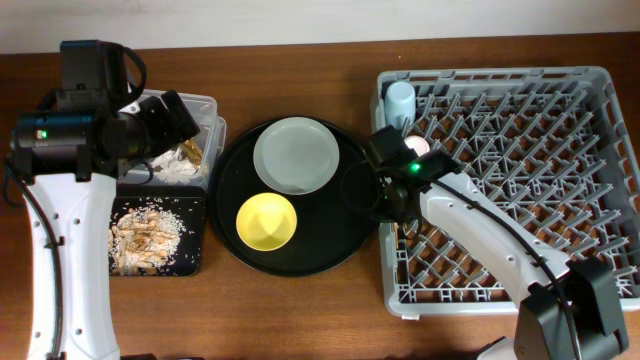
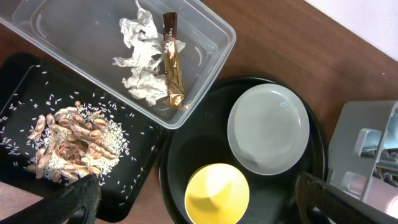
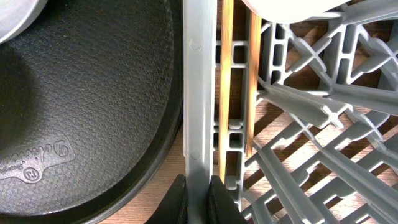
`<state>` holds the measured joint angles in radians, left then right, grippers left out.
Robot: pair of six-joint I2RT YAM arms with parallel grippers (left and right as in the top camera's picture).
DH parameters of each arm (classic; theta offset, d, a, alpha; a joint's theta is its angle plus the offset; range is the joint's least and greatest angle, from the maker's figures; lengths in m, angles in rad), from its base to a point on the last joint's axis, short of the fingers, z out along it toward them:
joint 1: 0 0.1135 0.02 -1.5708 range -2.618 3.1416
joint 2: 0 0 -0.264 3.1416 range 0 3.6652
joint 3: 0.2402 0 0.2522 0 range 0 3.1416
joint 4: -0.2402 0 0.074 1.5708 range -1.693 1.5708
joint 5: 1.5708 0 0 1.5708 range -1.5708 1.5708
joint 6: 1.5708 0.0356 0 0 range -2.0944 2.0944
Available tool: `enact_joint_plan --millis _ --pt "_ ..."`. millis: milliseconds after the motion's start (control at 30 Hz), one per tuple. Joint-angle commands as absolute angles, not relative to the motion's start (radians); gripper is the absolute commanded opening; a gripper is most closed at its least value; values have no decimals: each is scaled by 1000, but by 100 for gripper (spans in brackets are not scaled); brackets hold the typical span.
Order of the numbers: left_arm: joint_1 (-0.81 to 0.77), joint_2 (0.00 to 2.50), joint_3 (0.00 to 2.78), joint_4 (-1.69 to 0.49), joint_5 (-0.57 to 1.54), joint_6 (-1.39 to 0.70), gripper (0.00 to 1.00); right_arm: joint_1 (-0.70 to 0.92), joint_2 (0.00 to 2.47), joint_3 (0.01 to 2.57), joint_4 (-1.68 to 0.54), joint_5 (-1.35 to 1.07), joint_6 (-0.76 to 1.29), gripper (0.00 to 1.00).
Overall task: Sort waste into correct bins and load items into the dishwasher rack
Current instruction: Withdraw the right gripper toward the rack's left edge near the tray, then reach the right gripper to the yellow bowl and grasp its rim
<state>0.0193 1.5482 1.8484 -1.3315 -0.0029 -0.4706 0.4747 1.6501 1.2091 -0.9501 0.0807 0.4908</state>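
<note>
Light: bright, even, soft, from above.
Glare: pale sheen on the round black tray (image 3: 74,93) (right wrist view only).
Shadows: faint, soft-edged on the bench (image 1: 300,300).
Blur: left fingers (image 2: 68,202) soft, close to lens.

Counter (image 1: 300,80): brown wood grain, fills the overhead frame up to a pale strip along the top edge.

Four things stand directly on it:
- Clear plastic box (image 1: 210,100), upper left.
- Black rectangular tray (image 1: 195,255), lower left, just below the box, edges close together.
- Round black tray (image 1: 335,235), centre, its left rim close against both.
- Dishwasher rack (image 1: 500,73), right half, its left wall against the round tray's right rim.

Bare wood shows through the rack's floor.
</note>
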Motion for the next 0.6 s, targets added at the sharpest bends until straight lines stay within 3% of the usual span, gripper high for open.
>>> enact_joint_plan --millis 0,200,333,400,433,567 --pt "21 1541 1854 -1329 1 -454 99 478 1652 1201 -968 83 487 10" --pt "21 1541 1854 -1329 1 -454 99 478 1639 1358 -1019 61 415 28" --pt "21 1541 1854 -1329 1 -454 99 486 1639 1455 -1005 -309 343 33" --pt "21 1541 1854 -1329 1 -454 99 548 1643 1417 -907 -414 283 56" --pt "21 1541 1854 -1329 1 -454 99 581 1643 1391 -863 -411 284 59" --pt "21 1541 1854 -1329 1 -454 99 700 1658 1292 -690 -411 284 62"
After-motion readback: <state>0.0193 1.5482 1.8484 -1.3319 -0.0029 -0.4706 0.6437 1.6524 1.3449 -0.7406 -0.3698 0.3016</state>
